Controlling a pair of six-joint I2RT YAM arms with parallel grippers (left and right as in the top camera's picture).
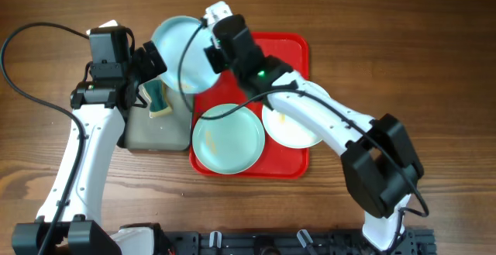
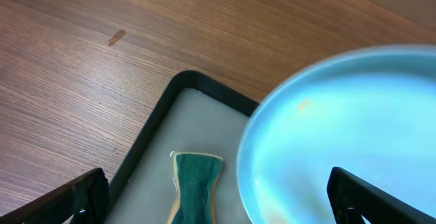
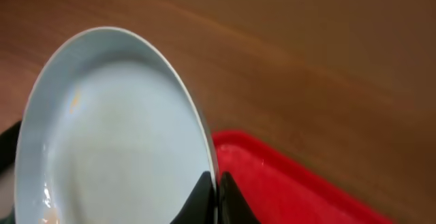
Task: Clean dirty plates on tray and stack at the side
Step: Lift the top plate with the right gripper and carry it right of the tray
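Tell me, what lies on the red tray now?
A mint plate and a white plate lie on the tray. The right arm crosses the white plate, and the lifted plate hides the tray's far left corner.

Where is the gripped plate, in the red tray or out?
Out: the right gripper holds the plate by its rim over the grey tray.

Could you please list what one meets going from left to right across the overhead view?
Grey tray → flat mint plate → white plate; the lifted plate overlaps the first two, so it is omitted.
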